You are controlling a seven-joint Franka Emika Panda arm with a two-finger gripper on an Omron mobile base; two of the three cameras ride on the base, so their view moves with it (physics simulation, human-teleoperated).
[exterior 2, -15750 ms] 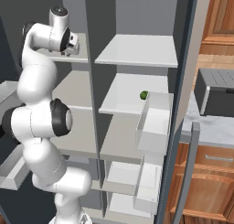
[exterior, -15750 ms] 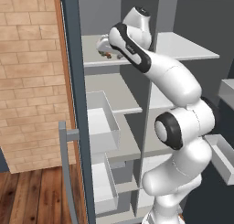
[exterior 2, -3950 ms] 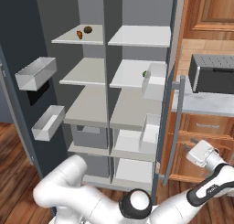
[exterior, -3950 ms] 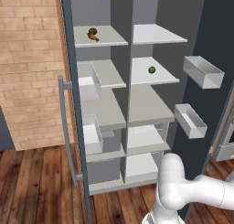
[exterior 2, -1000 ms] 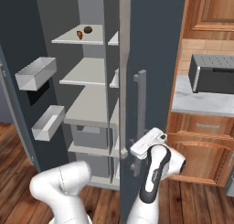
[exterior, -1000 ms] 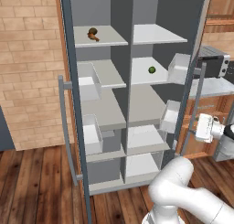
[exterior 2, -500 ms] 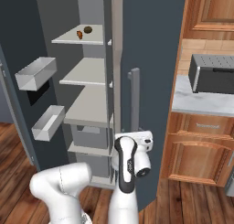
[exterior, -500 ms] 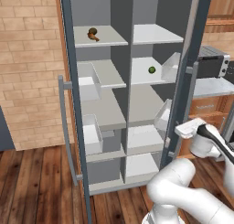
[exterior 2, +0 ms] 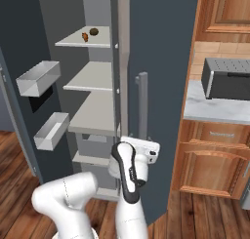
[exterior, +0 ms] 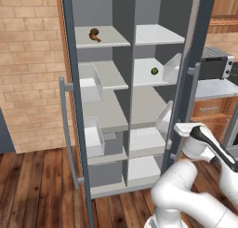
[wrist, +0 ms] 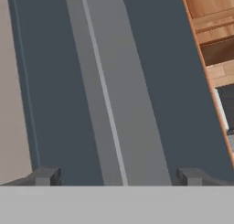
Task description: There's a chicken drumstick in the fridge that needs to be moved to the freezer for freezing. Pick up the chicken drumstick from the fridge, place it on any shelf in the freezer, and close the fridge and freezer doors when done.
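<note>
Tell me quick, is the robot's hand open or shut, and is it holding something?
Gripper: open, holding nothing; its fingertips stand wide on either side of the fridge door's grey bar handle.

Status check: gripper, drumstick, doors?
Gripper open, jaws straddling fridge door handle. Chicken drumstick on top freezer shelf. Fridge door still well open; freezer door wide open.

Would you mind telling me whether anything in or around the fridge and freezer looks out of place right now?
Nothing is spilled or damaged. The drumstick lies beside a dark brown lump on the freezer's top shelf. Two things are unfinished: the freezer door stands wide open, and the fridge door is still well open.
</note>
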